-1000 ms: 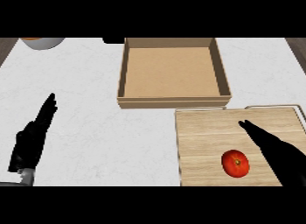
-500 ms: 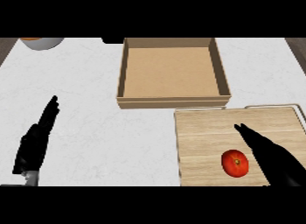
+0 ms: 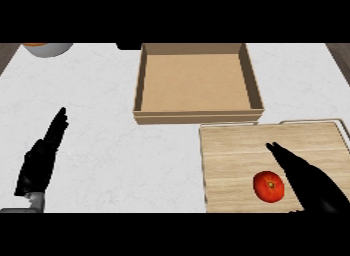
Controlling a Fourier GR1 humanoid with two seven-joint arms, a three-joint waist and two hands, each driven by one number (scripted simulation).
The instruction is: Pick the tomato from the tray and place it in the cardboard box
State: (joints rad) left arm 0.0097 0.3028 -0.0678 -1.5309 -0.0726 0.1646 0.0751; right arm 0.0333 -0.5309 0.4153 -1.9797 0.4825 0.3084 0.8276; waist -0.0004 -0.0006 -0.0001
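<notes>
One risk: right hand (image 3: 311, 180) fingers straight, ungrasped; tomato (image 3: 269, 186) just left of palm, may roll along tray (image 3: 230, 150) if nudged.

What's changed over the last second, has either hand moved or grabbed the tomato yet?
The right hand has slid left over the tray, ending right beside the tomato, fingers straight; nothing is grasped yet. The left hand has shifted only slightly and remains open over the counter. The tomato lies where it was on the tray, and the box has not moved.
</notes>
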